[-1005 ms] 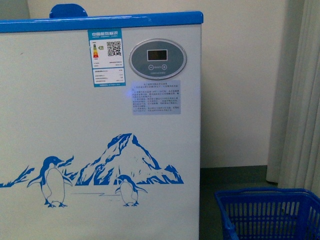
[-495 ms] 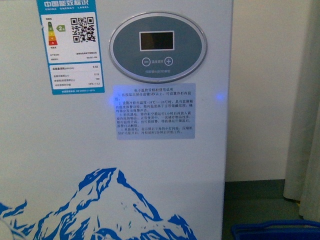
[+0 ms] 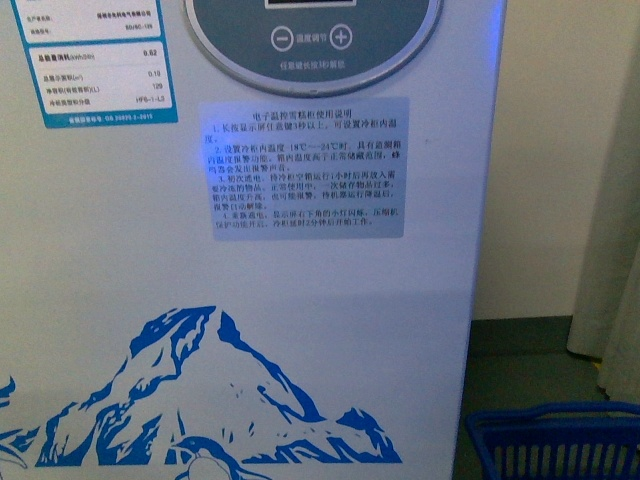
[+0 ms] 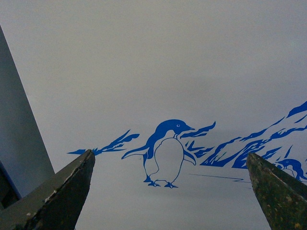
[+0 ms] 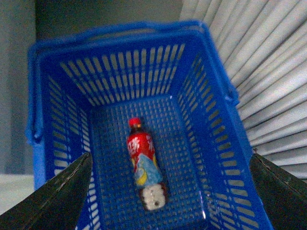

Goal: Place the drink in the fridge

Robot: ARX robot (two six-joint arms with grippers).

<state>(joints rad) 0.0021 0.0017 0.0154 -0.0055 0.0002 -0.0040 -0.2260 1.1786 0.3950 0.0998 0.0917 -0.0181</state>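
Curtain (image 5: 268, 72) behind, drink (image 5: 143, 163) lies flat in basket (image 5: 206, 120); right gripper (image 5: 170, 157), spread and empty, should straddle its label squarely.

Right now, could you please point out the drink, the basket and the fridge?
drink (image 5: 142, 160): right wrist view, on its label.
basket (image 5: 144, 29): right wrist view, on its far rim.
fridge (image 3: 300, 290): front view, on its white front.
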